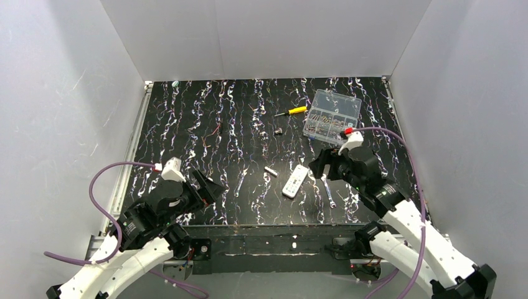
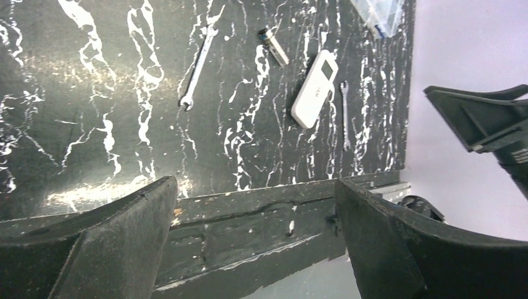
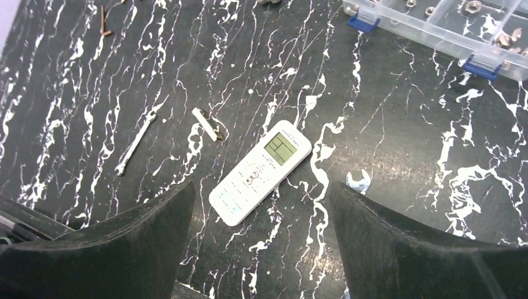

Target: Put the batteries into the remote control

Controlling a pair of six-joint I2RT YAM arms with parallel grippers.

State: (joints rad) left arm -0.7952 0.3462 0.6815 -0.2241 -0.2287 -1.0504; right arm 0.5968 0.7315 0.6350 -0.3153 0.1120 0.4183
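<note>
The remote control, mid-picture, looks light, hard and slippery; pinch its long sides. Left gripper and right gripper gape wide, empty.

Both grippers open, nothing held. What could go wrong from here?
1. The slim white remote control lies buttons-up and flat, so the right gripper may slip off it.
2. The small steel spanner beside it could get caught.
3. The pale silvery stub near it could be grabbed by mistake.
</note>
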